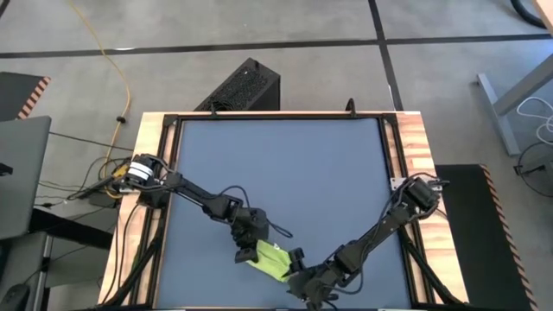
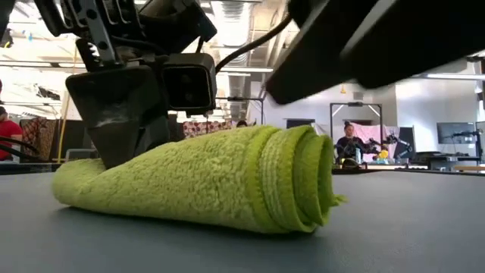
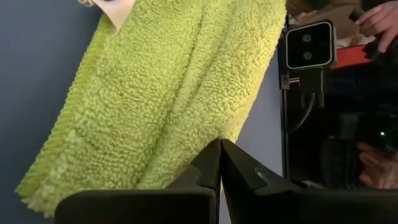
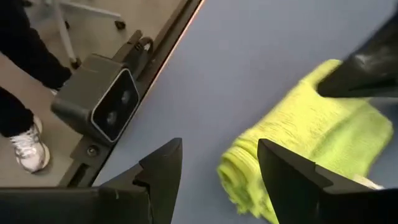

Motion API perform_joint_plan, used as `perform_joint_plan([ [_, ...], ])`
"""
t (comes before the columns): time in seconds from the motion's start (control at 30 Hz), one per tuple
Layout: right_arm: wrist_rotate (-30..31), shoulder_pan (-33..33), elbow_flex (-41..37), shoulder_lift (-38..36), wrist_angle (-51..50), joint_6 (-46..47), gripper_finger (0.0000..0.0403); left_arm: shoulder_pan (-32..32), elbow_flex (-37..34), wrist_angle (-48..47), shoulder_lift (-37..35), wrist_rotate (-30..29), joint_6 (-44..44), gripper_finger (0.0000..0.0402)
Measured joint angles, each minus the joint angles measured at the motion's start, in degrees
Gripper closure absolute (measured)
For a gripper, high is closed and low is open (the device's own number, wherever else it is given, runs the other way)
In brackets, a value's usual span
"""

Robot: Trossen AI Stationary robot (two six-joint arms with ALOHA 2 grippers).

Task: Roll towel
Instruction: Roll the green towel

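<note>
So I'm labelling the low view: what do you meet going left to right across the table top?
Left tool pressing on the towel's flat end → towel body → its rolled spiral end, facing right → bare table mat.

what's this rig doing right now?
Two arms are working a lime-green towel at the near edge of the blue-grey mat. The towel is already rolled into a log; the low view shows spiral layers at its end. The left gripper, fingers shut, is at one end of the roll. The right gripper is open, just off the other end, holding nothing.
</note>
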Motion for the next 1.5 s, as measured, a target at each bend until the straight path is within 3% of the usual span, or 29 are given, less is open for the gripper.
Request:
perform_joint_plan([
  [0.3, 4.0, -0.8, 0.1, 2.0, -1.6, -1.3, 0.0169, 0.9, 0.0, -0.7, 0.0, 0.0, -0.5, 0.0401],
  [0.43, 5.8, -1.2, 0.1, 3.0, -1.6, 1.0, 0.0190, 0.9, 0.0, -0.8, 0.0, 0.1, -0.5, 0.0401],
  [0.8, 6.2, -1.1, 0.1, 4.2, -2.7, 23.2, 0.0383, 1.7, 0.0, -0.5, 0.0, 2.0, -1.0, 0.0401],
  [1.07, 10.2, 0.7, -1.8, 4.2, 0.7, 46.6, 0.0384, 2.3, -0.1, -0.3, 0.0, 3.9, -0.3, 0.0401],
  [1.27, 11.4, 3.0, -8.5, 4.2, 13.9, 61.2, 0.0384, 2.3, 0.0, -2.7, 0.0, 3.7, 1.3, 0.0401],
  [1.5, 15.7, 5.0, -12.6, 3.7, 18.6, 70.7, 0.0384, 2.7, -0.1, -1.3, -0.2, 4.3, 1.3, 0.0401],
])
